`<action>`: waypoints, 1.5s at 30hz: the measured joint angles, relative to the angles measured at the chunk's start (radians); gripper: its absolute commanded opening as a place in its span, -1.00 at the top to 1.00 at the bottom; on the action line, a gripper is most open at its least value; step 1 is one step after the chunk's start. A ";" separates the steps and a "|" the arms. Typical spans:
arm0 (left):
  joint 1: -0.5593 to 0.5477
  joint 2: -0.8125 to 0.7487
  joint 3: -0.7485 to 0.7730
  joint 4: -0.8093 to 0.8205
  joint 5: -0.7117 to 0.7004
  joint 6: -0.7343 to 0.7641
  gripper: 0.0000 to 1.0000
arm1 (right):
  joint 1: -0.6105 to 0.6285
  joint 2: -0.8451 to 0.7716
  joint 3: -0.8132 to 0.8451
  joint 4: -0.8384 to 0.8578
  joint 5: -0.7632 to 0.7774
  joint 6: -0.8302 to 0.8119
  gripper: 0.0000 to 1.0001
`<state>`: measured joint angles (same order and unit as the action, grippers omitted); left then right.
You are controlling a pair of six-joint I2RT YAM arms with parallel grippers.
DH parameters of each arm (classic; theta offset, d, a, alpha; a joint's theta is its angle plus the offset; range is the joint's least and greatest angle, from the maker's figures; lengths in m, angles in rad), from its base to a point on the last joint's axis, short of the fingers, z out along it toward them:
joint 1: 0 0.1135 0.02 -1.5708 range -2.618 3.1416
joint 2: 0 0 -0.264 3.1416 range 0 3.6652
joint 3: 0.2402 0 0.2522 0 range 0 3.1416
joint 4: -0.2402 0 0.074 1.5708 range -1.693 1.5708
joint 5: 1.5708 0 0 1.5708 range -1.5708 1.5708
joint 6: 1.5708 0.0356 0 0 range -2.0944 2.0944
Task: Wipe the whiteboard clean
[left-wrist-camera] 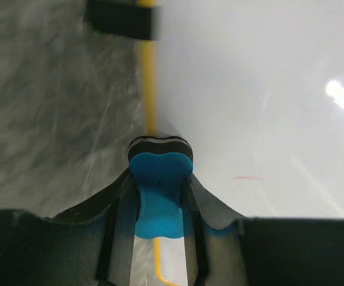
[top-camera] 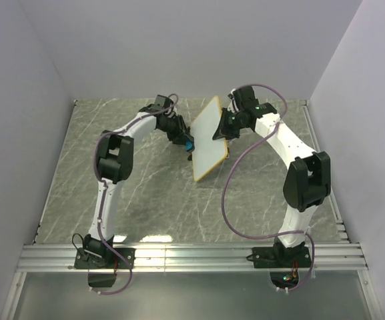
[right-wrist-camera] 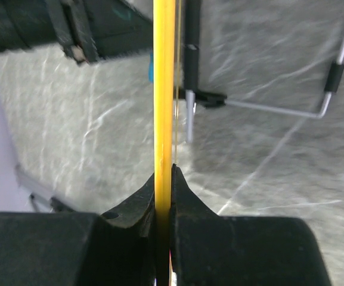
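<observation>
In the top external view, the whiteboard (top-camera: pixel 209 133) is seen propped at a tilt on the marbled tabletop (top-camera: pixel 139 193), in its far half, between the two arms. Its right-hand rim is pinched by the right jaws, which are closed on it. The board is judged to be held this way so that it is not pushed over or slid along by the wiping. The blue eraser (top-camera: pixel 189 145) is clamped in the left jaws and is held at the board's left edge, low down. No marks on the white face can be made out from here.

In the left wrist view, the eraser is shown gripped across its narrow waist, with its dark felt pad (left-wrist-camera: pixel 160 144) turned away toward the board. The pad is placed right at the yellow rim (left-wrist-camera: pixel 148 77); whether it is pressed against the face cannot be told. A short, faint red stroke (left-wrist-camera: pixel 245 177) is visible just to the right of the eraser, so the erasing is judged nearly done but not finished. A patch of glare (left-wrist-camera: pixel 343 95) is reflected near the right side. No writing can be read.

In the right wrist view, the rim is seen edge-on, rising straight from between the shut jaws. The easel legs (right-wrist-camera: pixel 267 106) are spread on the tabletop behind it. No brand or label is shown.
</observation>
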<state>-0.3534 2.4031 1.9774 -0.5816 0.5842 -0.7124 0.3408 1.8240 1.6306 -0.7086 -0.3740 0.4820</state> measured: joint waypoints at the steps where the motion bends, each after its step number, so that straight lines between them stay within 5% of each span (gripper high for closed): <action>1: 0.013 -0.025 -0.016 -0.011 -0.002 0.002 0.99 | 0.005 0.006 0.005 -0.005 -0.016 0.001 1.00; 16: 0.110 -0.399 -0.328 -0.014 -0.049 0.040 0.99 | 0.030 0.030 0.106 -0.020 -0.191 0.023 1.00; 26: 0.129 -0.536 -0.459 -0.064 -0.113 0.070 0.99 | 0.016 0.168 0.307 -0.029 -0.167 0.010 1.00; 38: 0.202 -0.763 -0.605 -0.108 -0.185 0.092 0.99 | 0.037 0.238 0.320 -0.040 -0.125 -0.063 1.00; 45: 0.209 -0.779 -0.627 -0.138 -0.199 0.092 0.99 | 0.067 0.244 0.361 -0.103 0.029 -0.097 1.00</action>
<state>-0.1444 1.6238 1.3502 -0.7200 0.3855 -0.6205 0.4076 2.0682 1.9915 -0.8120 -0.3447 0.3855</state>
